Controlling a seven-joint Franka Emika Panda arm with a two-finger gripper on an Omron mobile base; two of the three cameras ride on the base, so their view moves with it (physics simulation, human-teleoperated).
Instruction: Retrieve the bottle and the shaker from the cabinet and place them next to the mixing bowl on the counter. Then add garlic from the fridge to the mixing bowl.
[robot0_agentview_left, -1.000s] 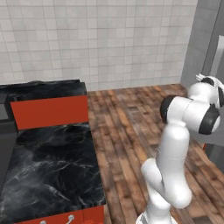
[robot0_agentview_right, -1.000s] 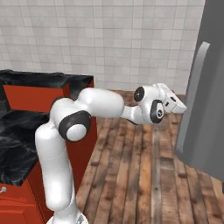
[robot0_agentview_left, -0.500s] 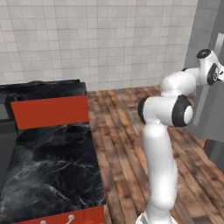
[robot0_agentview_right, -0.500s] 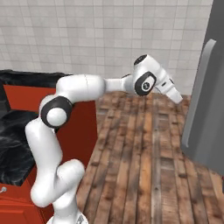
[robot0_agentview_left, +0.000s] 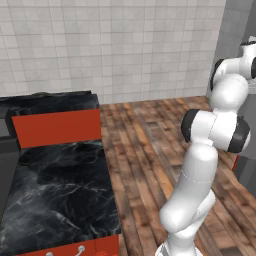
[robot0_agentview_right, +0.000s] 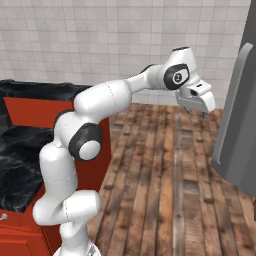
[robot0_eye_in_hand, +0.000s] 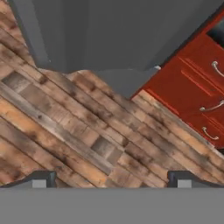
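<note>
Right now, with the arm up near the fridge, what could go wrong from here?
The open gripper hangs close to the grey fridge, so a further swing might knock its fingers against the door edge. Its camera faces the wooden floor and fridge base, so the handle may be missed.

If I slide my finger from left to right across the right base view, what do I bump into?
The black counter, then its red cabinet front, then the robot's white arm, then the open gripper over the wooden floor, and last the grey fridge.
</note>
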